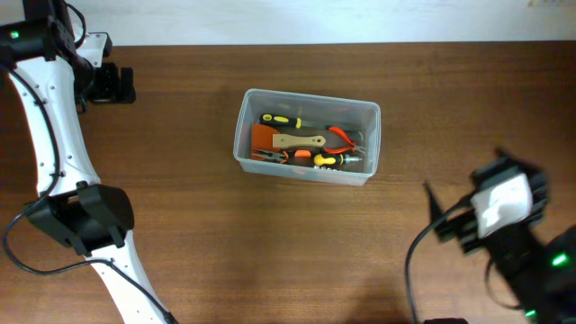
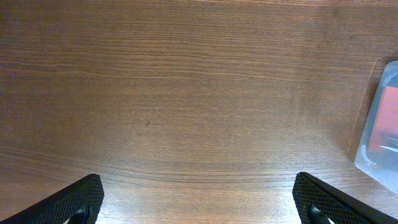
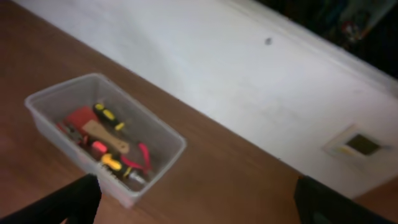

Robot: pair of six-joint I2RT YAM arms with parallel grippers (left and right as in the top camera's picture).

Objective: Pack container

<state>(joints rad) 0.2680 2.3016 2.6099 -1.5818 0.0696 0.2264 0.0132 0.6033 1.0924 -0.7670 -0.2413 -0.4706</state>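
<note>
The container (image 1: 241, 135) is a clear plastic tub in the middle of the table. It holds several hand tools: a yellow-and-black screwdriver (image 1: 281, 120), a wooden-handled scraper with an orange blade (image 1: 292, 141) and red-handled pliers (image 1: 341, 138). My left gripper (image 1: 115, 85) is at the far left of the table, well away from the tub. In the left wrist view it (image 2: 196, 205) is open over bare wood, with the tub's corner (image 2: 376, 124) at the right edge. My right gripper (image 1: 445, 223), blurred, hangs right of the tub. In the right wrist view it (image 3: 196, 199) is open and empty, with the tub (image 3: 68, 84) at the left.
The wooden table (image 1: 180, 234) meets a white wall (image 3: 249, 68) at the back. A black cable (image 1: 414, 270) runs from the right arm at the lower right. The left arm's white link (image 1: 54, 144) and black base (image 1: 85, 216) stand on the left side.
</note>
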